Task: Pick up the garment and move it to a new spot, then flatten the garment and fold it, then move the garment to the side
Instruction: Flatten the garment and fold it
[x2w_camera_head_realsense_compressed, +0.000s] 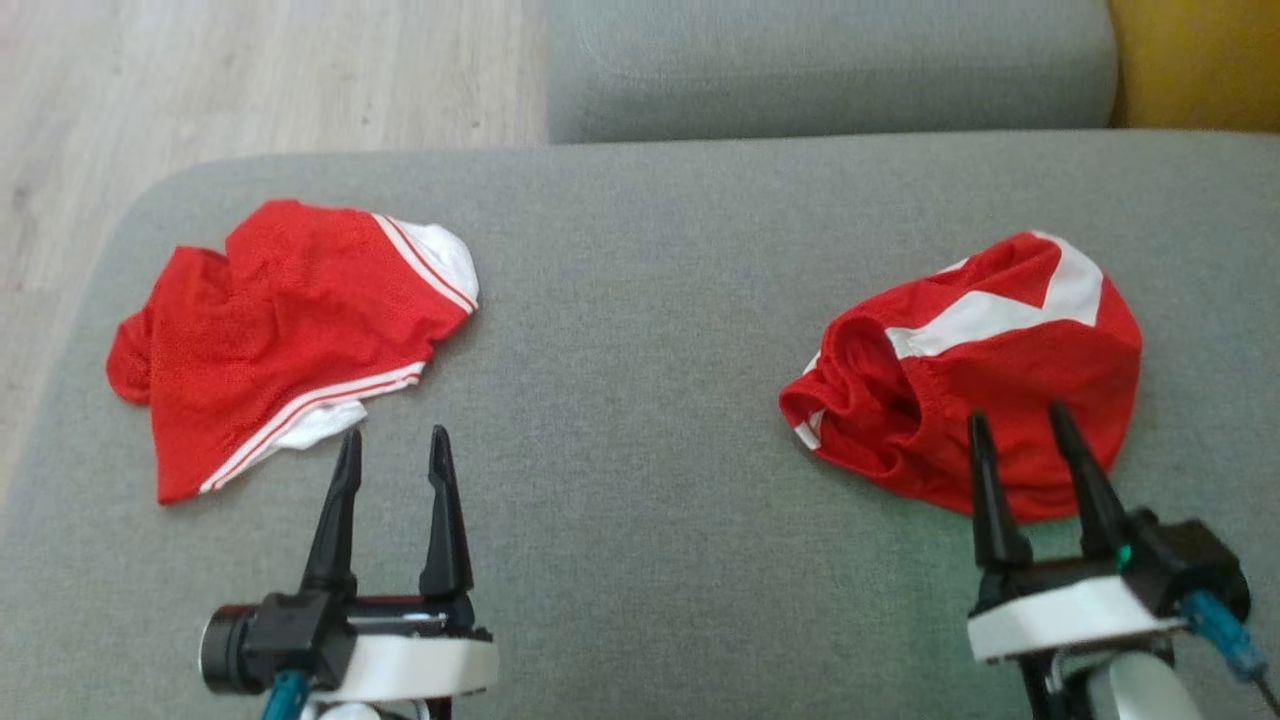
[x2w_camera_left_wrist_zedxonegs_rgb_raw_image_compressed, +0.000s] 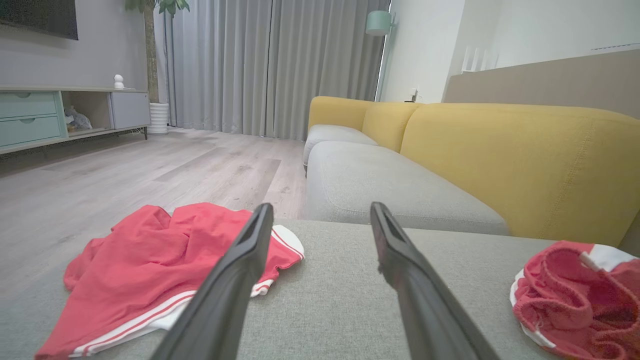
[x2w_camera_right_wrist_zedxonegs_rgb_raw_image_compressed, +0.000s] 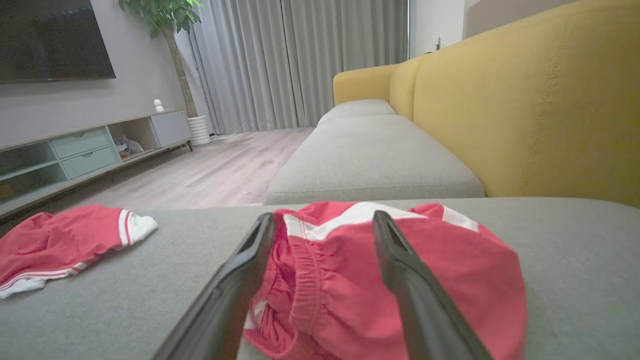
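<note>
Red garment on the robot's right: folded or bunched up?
Bunched up. The red garment sits as a rumpled heap on the grey cushion, elastic waistband gaping open and puckered, no flat fold.

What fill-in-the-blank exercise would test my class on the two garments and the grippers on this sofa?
1. The left garment and the right garment are both ____ with white trim.
2. In the head view, the right gripper has its fingertips over the ____ garment.
3. The left gripper holds nothing; its jaws stand ____.
4. The garments lie on a grey cushion, while the sofa backrest is ____.

Missing words: red; right; open; yellow.
</note>
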